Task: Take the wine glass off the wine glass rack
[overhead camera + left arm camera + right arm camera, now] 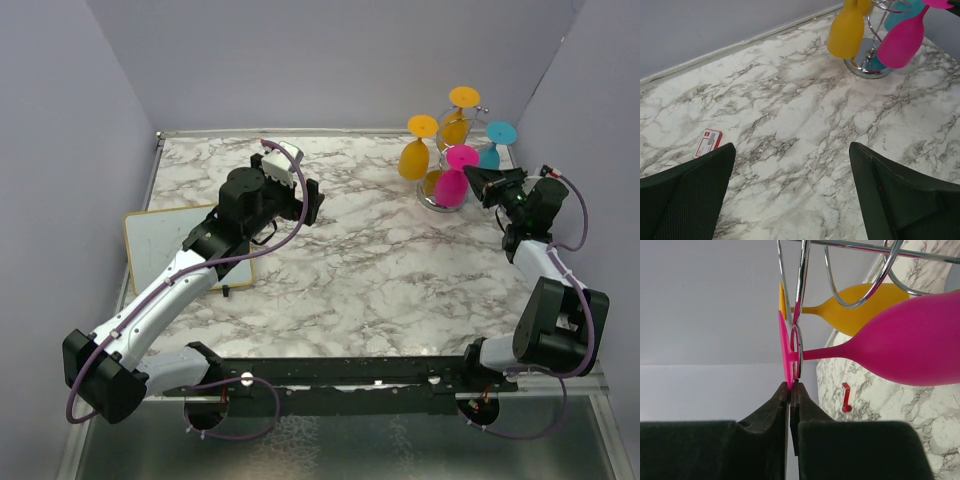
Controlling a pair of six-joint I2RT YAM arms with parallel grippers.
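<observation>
Glass: the pink glass [910, 347] hangs bowl-down from the rack [802, 285] at the far right of the table [380, 270]. Its stem passes through a wire loop, and its foot is on the loop's far side from the bowl.
Right gripper: the right gripper [790, 387] has its jaws pressed together on the rim of the pink foot, pinching the thin disc edge.
Left gripper: the left gripper [792, 195] has its jaws spread wide and empty, over the mid table and well apart from the rack.
Handling: the glass looks like opaque plastic, so it is probably light, stiff and not very fragile. The smooth skin is likely slippery.
Hold: a rim pinch is slim, and the bowl may swing or twist under it. The stem near the foot would likely be a steadier place.
Neighbours: a yellow glass [865, 305] hangs just beside the pink one. A teal glass [492, 150] and a second yellow one are on other arms.
Exit: the stem probably has to slide outward along the wire, away from the post. The frames do not show the slot's open end.
Room: there is open marble in front and to the left of the rack. The back and right walls stand near.
Risk: a snagged foot could drag or tip the rack, or knock the yellow glass.
</observation>
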